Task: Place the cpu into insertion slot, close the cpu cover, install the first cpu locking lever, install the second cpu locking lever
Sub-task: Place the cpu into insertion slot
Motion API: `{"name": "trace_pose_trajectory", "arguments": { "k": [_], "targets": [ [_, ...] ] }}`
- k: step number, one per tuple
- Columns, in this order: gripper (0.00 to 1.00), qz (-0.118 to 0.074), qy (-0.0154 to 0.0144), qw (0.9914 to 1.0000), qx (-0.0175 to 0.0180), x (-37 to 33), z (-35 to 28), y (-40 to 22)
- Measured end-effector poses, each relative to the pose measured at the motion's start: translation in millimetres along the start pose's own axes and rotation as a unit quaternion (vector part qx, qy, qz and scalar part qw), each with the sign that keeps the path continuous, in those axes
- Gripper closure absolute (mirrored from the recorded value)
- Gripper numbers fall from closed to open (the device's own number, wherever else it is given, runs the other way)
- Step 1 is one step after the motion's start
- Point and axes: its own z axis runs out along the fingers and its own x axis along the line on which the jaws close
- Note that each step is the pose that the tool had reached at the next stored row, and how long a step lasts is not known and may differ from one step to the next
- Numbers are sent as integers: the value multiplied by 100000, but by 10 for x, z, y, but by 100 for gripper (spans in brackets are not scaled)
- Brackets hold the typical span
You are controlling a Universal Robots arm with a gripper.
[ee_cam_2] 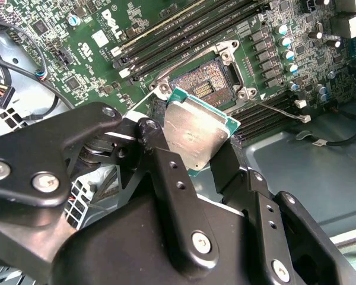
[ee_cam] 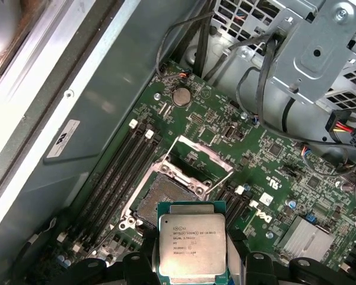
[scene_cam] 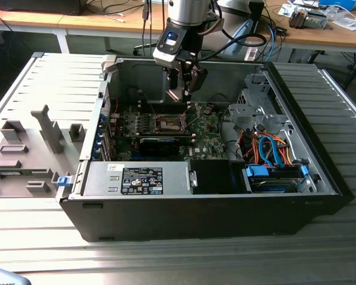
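My gripper [scene_cam: 181,92] hangs inside the open computer case, a little above the green motherboard [scene_cam: 204,139]. It is shut on the cpu [ee_cam_2: 196,133], a flat square chip with a silvery face and green rim, held by its edges between the two black fingers [ee_cam_2: 166,172]. In the first wrist view the cpu [ee_cam: 191,246] sits just short of the insertion slot [ee_cam: 165,199], whose dark contact field lies bare. The cpu cover [ee_cam: 196,159], a silvery window frame, stands swung up beside the slot. In the second wrist view the insertion slot [ee_cam_2: 204,83] shows just past the chip.
Black memory slots [ee_cam: 124,166] run beside the socket. A long black card [scene_cam: 160,144] lies in front of it. A metal drive cage [scene_cam: 258,107] with orange and blue cables [scene_cam: 273,151] fills the exterior view's right. A grey fixture tray [scene_cam: 29,148] sits outside the case.
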Motion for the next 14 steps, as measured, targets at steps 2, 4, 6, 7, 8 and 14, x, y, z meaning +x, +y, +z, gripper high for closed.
{"name": "trace_pose_trajectory", "arguments": {
  "k": [2, 4, 6, 7, 8, 14],
  "targets": [
    [45, 127, -4, 100000, 8, 0, 0, 0],
    [45, 294, -11, 100000, 15, 0, 0, 0],
    [45, 391, -11, 99999, 17, 0, 1, 0],
    [45, 467, -10, 99999, 22, 0, 1, 0],
    [45, 549, -11, 99998, 24, 0, 1, 0],
    [45, 836, -11, 99997, 31, 0, 2, 0]
  ]
}}
